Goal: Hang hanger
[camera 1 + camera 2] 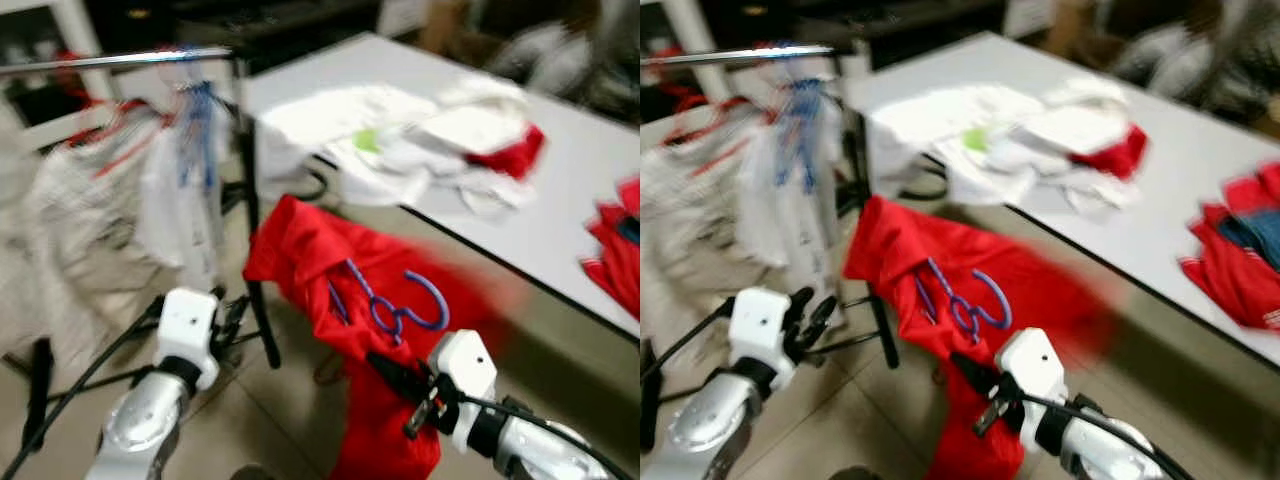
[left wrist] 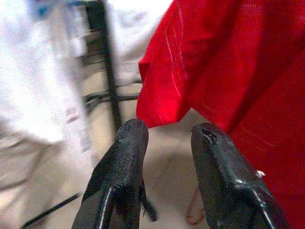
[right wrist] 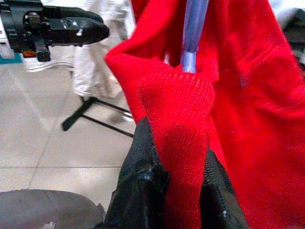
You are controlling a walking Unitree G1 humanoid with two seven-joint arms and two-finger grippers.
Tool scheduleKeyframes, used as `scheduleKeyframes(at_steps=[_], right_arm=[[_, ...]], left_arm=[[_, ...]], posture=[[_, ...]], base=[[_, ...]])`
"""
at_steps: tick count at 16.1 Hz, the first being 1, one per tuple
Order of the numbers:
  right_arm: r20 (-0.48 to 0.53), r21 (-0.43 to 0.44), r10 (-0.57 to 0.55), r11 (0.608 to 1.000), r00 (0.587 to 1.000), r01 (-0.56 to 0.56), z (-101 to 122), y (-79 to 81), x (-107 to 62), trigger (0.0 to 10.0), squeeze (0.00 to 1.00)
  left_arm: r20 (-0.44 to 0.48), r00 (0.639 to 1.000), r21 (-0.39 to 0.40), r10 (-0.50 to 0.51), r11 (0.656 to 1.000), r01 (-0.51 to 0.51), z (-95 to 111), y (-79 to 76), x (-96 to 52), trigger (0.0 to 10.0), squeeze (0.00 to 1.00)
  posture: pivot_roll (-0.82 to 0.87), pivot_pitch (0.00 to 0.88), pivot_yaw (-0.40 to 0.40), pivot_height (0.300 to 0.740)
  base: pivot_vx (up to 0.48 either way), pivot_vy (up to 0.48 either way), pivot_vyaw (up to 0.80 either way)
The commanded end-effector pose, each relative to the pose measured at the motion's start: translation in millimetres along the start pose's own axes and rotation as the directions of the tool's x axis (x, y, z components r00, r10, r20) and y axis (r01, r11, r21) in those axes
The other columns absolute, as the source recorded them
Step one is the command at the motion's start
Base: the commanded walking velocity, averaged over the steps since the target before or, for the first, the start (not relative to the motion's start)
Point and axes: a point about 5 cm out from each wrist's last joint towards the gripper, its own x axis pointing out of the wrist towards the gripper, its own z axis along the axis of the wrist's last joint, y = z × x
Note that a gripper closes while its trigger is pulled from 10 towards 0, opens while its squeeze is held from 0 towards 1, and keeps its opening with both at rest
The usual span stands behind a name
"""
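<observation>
blue plastic hanger (image 1: 392,303) with curled hook, arms inside red shirt (image 1: 330,265), neck and hook sticking out. shirt bright red, knit, draped loose, bunched fold pinched between black fingers; hangs just beside clothes rack (image 1: 120,60), below its metal rail. views blurred.

No legible text, label, brand, number or sign anywhere.
</observation>
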Motion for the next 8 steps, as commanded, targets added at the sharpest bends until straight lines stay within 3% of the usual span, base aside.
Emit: scheduleKeyframes(at_steps=[1, 5, 8], right_arm=[[0.014, -0.010, 0.006, 1.000, 1.000, -0.006, 4, 1.0, -3.3, 10.0, 0.00], [0.014, -0.011, 0.003, 1.000, 1.000, -0.003, 4, -1.4, -4.1, 10.0, 0.00], [0.034, -0.070, -0.024, 0.997, 0.999, 0.026, 13, -21.7, 1.2, 10.0, 0.00]], left_arm=[[0.013, 1.000, 0.007, -0.017, 1.000, 0.017, 5, -5.7, -2.8, 10.0, 0.00], [0.029, 0.999, 0.018, -0.021, 1.000, 0.020, 11, -4.1, -5.0, 10.0, 0.00], [0.044, 0.998, 0.001, -0.051, 0.999, 0.051, 13, 5.5, -6.0, 10.0, 0.00]], posture=[[0.00, 0.109, -0.026, 0.740], [0.02, 0.115, -0.020, 0.740], [0.02, 0.102, -0.017, 0.740]], base=[[0.000, 0.000, 0.80], [0.000, 0.000, 0.80], [0.000, 0.000, 0.80]])
